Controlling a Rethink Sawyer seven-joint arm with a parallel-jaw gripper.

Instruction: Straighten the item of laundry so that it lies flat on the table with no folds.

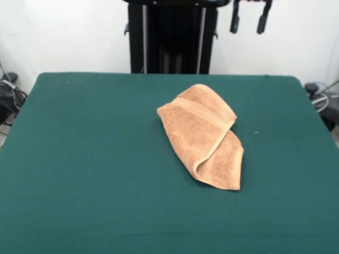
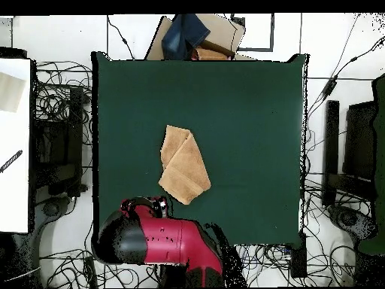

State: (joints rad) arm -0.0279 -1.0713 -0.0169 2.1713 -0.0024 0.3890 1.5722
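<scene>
Near the middle of the dark green surface (image 1: 106,159), slightly toward the pedestal side, lies the orange-tan terry hand towel (image 1: 204,135). It is folded over on itself: in the front view an upper layer with a flat woven band crosses a lower layer, and a rolled edge runs diagonally down to a lower corner that points toward the camera. In the overhead view the hand towel (image 2: 183,174) appears as two overlapping flaps forming an elongated shape set at a slant to the surface (image 2: 241,113) edges. Nothing else rests on the green cloth, and no container is visible on it.

The end effector (image 1: 249,21) hangs at the top edge of the front view, above the surface just inside its far edge, well apart from the towel. Its two dark fingers (image 1: 234,22) stand spread with a clear gap between them, holding nothing. In the overhead view the red and black arm (image 2: 162,241) lies drawn back at the bottom edge of the surface. Tangled cables (image 2: 56,98) cover the floor around the surface, and a cardboard box (image 2: 218,34) with a blue item on it sits beyond the far edge.
</scene>
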